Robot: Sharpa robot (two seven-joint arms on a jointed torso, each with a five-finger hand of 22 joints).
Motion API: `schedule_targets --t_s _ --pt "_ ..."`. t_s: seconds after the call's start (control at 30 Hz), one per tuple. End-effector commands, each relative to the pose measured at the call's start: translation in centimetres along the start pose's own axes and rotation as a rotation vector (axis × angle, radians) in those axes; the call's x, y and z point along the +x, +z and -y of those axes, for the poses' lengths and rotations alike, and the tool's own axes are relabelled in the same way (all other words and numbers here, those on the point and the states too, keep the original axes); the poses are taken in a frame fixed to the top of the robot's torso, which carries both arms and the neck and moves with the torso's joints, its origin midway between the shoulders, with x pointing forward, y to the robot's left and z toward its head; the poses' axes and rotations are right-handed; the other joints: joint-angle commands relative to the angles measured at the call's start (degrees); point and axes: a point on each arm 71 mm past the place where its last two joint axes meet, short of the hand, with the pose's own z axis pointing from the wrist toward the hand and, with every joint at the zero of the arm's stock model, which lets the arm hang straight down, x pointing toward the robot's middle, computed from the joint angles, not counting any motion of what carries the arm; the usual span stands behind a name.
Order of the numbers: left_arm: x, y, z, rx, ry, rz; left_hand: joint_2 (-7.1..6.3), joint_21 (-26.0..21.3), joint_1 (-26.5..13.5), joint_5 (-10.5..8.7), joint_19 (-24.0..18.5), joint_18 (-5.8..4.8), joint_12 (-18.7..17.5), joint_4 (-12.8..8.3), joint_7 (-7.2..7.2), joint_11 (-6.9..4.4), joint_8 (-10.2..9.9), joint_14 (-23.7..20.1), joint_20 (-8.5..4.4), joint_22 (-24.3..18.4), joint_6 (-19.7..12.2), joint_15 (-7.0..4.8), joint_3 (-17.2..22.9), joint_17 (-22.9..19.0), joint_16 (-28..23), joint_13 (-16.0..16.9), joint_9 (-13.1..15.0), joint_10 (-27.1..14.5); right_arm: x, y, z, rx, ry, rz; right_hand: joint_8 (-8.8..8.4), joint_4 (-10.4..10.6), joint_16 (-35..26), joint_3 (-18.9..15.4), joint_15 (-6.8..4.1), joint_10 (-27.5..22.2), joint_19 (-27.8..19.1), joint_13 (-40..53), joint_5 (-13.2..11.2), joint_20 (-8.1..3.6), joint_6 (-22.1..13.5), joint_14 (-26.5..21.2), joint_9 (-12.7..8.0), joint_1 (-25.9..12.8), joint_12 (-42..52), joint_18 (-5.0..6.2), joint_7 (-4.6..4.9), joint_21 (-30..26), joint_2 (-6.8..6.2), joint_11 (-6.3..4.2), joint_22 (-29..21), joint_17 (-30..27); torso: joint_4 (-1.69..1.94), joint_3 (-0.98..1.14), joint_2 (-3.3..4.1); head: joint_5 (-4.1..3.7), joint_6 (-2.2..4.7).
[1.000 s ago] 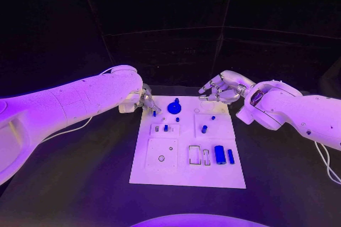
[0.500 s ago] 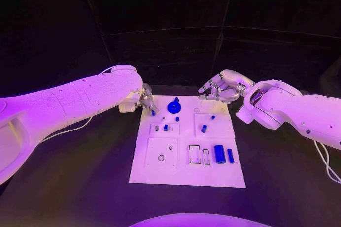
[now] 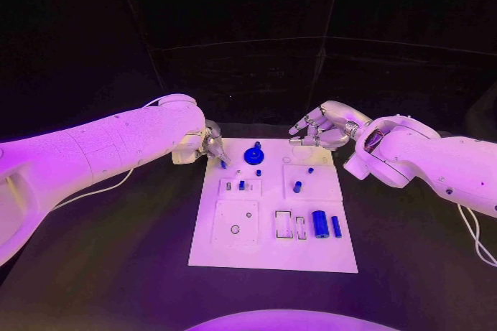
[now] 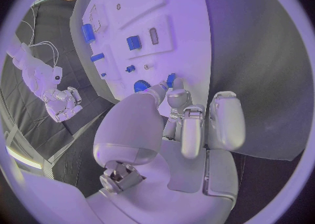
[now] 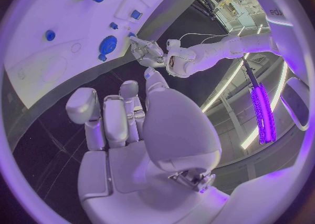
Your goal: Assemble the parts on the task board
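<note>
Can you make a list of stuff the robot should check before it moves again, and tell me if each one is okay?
1. Left hand has a small blue part at its fingertips, over the task board's far left corner: ok.
2. That grip is firm: cannot tell.
3. Right hand holds nothing, fingers curled, past the board's far edge: ok.
4. Round blue part sits close beside the left hand; could get bumped: not ok.
5. Blue cylinder lies on the board, away from both hands: ok.

No text, label, brand or number can be read anywhere; a few dark letters on a white surface at the right wrist view's rim are cut off and illegible.
</note>
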Motion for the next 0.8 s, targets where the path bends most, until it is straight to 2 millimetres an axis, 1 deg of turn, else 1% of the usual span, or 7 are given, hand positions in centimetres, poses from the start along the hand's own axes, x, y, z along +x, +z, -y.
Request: schedule_targets --t_s 0.03,0.23,0.37,0.43,0.6,0.73,0.8 --pt "-0.2 -0.3 0.2 0.042 -0.035 0.047 -0.40 0.38 0.66 0.20 0.36 -0.15 0.18 -3.02 -0.34 -0.03 0.37 5.94 -0.25 0.23 0.23 -0.29 3.59 15.09 0.19 0.12 0.07 0.65 -0.1 0.0 -0.2 -0.010 -0.002 -0.002 0.28 0.04 -0.31 -0.26 -0.16 -0.35 -0.44 -0.08 0.30 -0.13 -0.21 1.00 -0.02 0.06 -0.21 0.66 0.11 -0.32 0.48 -0.11 -0.08 -0.05 0.10 0.00 -0.01 -0.03 -0.02" --pt "0.2 -1.4 0.0 0.092 -0.070 0.106 -1.97 0.70 0.38 0.20 0.61 -0.24 0.34 -4.40 -0.45 -0.17 0.70 5.94 -0.35 0.74 0.58 -0.39 6.73 15.09 0.19 0.39 0.14 1.63 -0.2 -0.1 0.0 -0.007 -0.003 0.001 0.28 0.04 -0.31 -0.26 -0.16 -0.35 -0.44 -0.08 0.30 -0.13 -0.21 1.00 -0.02 0.06 -0.21 0.66 0.11 -0.32 0.48 -0.11 -0.08 -0.05 0.08 0.00 -0.08 0.08 0.05" --pt "0.9 -2.3 -0.2 0.130 -0.096 0.145 -2.92 0.86 -0.15 0.20 0.75 -0.29 0.33 -4.96 -0.51 -0.24 0.90 5.94 -0.41 1.01 0.75 -0.44 8.82 15.09 0.19 0.43 0.19 2.10 -0.3 -0.1 0.1 -0.005 -0.003 0.003 0.29 0.06 -0.31 -0.28 -0.16 -0.31 -0.44 -0.01 0.30 -0.13 -0.21 1.01 -0.02 0.05 -0.12 0.66 0.11 -0.34 0.50 -0.11 -0.10 -0.05 0.08 -0.02 -0.03 0.18 0.13" --pt "1.3 -2.7 -0.4 0.147 -0.109 0.160 -3.42 0.96 -0.46 0.20 0.83 -0.32 0.33 -5.22 -0.54 -0.27 1.00 5.94 -0.44 1.18 0.82 -0.47 9.90 15.09 0.19 0.44 0.22 2.34 -0.3 -0.1 0.2 -0.003 -0.004 0.003 0.29 0.06 -0.31 -0.28 -0.16 -0.31 -0.44 -0.01 0.30 -0.13 -0.21 1.01 -0.02 0.05 -0.12 0.66 0.11 -0.34 0.50 -0.11 -0.10 -0.05 0.19 -0.02 -0.08 0.22 0.07" --pt "2.8 -3.5 -1.0 0.182 -0.131 0.189 -3.91 1.15 -0.78 0.20 0.97 -0.38 0.36 -5.46 -0.57 -0.32 1.12 5.94 -0.48 1.46 0.91 -0.51 10.93 15.09 0.19 0.49 0.26 2.59 -0.4 -0.2 0.3 0.000 -0.005 0.004 0.30 0.08 -0.31 -0.30 -0.16 -0.34 -0.46 -0.06 0.30 -0.13 -0.20 1.01 -0.02 0.03 -0.17 0.67 0.11 -0.36 0.51 -0.11 -0.13 -0.05 0.51 0.01 -0.21 0.37 0.06" --pt "3.6 -3.8 -1.2 0.196 -0.130 0.197 -4.11 1.25 -0.89 0.20 1.04 -0.41 0.40 -5.56 -0.59 -0.34 1.18 5.94 -0.49 1.60 0.95 -0.53 11.32 15.09 0.19 0.55 0.27 2.71 -0.4 -0.1 0.3 0.001 -0.005 0.004 0.30 0.08 -0.31 -0.30 -0.16 -0.34 -0.46 -0.06 0.30 -0.13 -0.20 1.01 -0.02 0.03 -0.17 0.67 0.11 -0.36 0.51 -0.11 -0.13 -0.05 0.66 -0.05 -0.28 0.26 -0.07" --pt "4.0 -3.9 -1.3 0.199 -0.129 0.195 -4.11 1.25 -0.89 0.20 1.04 -0.41 0.40 -5.56 -0.59 -0.34 1.18 5.94 -0.49 1.60 0.95 -0.53 11.32 15.09 0.19 0.55 0.27 2.71 -0.4 -0.1 0.3 0.001 -0.005 0.004 0.30 0.08 -0.31 -0.30 -0.16 -0.34 -0.46 -0.06 0.30 -0.13 -0.20 1.01 -0.02 0.03 -0.17 0.67 0.11 -0.36 0.51 -0.11 -0.13 -0.05 0.67 -0.07 -0.24 0.26 -0.03"
